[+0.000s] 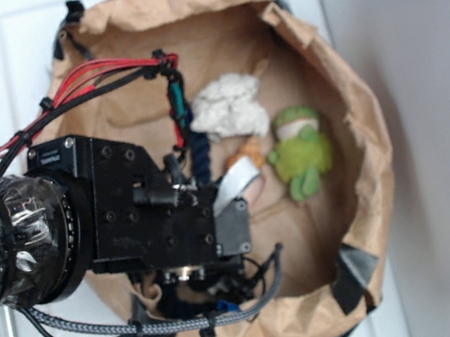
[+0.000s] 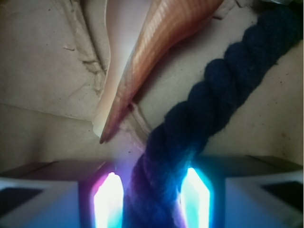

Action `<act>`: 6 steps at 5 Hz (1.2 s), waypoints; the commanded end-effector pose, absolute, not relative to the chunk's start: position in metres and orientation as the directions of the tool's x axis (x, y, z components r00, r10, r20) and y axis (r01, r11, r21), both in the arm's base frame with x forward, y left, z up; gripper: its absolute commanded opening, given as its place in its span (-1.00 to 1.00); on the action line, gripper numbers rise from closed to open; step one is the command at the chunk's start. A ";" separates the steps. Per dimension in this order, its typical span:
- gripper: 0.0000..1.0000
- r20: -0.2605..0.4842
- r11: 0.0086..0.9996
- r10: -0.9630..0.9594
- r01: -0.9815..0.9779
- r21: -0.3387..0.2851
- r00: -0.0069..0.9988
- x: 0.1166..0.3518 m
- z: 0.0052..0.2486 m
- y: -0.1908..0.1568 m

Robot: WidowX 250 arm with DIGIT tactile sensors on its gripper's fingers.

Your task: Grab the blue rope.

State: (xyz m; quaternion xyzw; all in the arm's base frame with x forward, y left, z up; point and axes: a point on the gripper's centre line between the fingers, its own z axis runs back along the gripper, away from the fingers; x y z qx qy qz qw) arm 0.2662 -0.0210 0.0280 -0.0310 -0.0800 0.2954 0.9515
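Bare paper floor (image 2: pixel 42 71) open at left. Orange seashell (image 2: pixel 142 52) tip near centre. Blue rope (image 2: pixel 204 99) runs diagonally from upper right into gripper (image 2: pixel 152 194); glowing fingers (image 2: pixel 110 199) flank it closely, contact uncertain.

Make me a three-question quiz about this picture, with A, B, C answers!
1. Where is the thick navy twisted rope?
A. Between the gripper fingers
B. On the fuzzy green stuffed toy
C. Outside the brown paper-lined basket

2. What colour is the pointed striped seashell?
A. Purple
B. Orange
C. Black

3. How does the gripper stand?
A. Far above the rope
B. Holding the toy
C. Either side of the rope

Answers: 1 A, the wrist view shows rope between the glowing fingers. 2 B, orange stripes show. 3 C, fingers flank the rope.
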 end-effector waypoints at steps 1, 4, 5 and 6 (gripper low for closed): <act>-1.00 0.163 0.792 0.609 -0.587 -0.166 0.776 0.277 0.105 0.012; -1.00 0.242 0.753 0.658 -0.619 -0.223 0.713 0.258 0.236 0.043; -1.00 0.290 0.742 0.667 -0.646 -0.178 0.686 0.264 0.249 0.041; -1.00 0.343 0.759 0.641 -0.634 -0.147 0.687 0.269 0.245 0.036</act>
